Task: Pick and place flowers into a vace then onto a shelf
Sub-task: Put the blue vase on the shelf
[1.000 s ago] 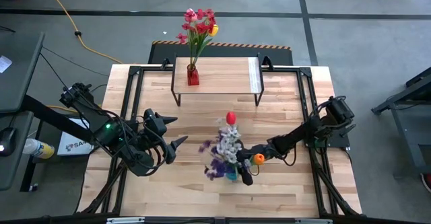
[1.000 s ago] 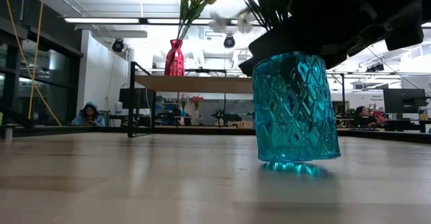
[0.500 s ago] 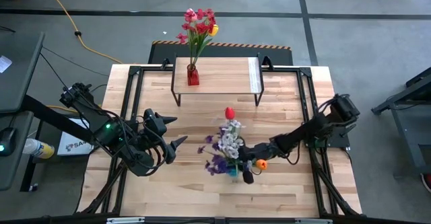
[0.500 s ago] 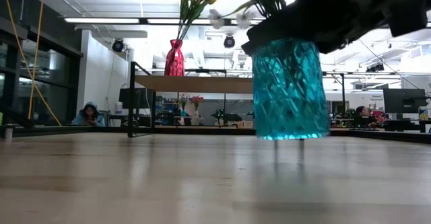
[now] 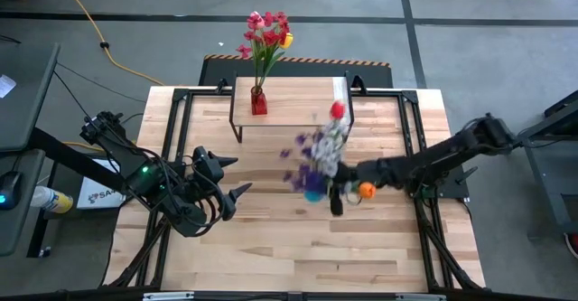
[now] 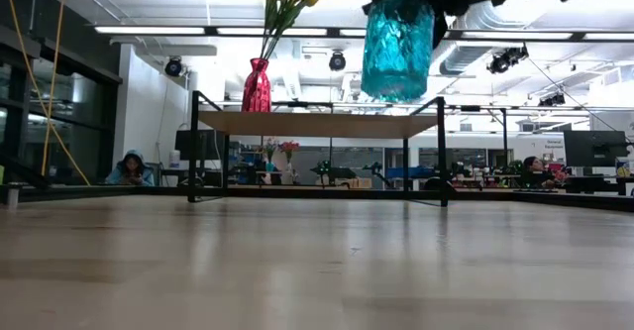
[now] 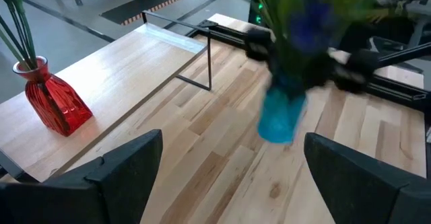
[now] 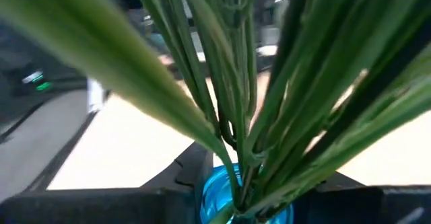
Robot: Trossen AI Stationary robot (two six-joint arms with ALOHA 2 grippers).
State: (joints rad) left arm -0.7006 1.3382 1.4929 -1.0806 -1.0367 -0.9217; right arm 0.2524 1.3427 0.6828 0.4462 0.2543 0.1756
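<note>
- Right gripper (image 5: 336, 192) pinches the blue vase (image 6: 397, 33) of flowers (image 5: 321, 149), airborne at table centre, at 5 o'clock from the shelf (image 5: 298, 102).
- Left gripper (image 5: 233, 176) spread wide, at 9 o'clock.
- Red vase (image 5: 259, 100) stands on shelf.

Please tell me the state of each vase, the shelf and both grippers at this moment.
Blue vase: lifted clear of the table, holding flowers.
Red vase: upright on the shelf, with flowers.
Shelf: right part free.
Right gripper: shut on the blue vase.
Left gripper: open, empty.
</note>
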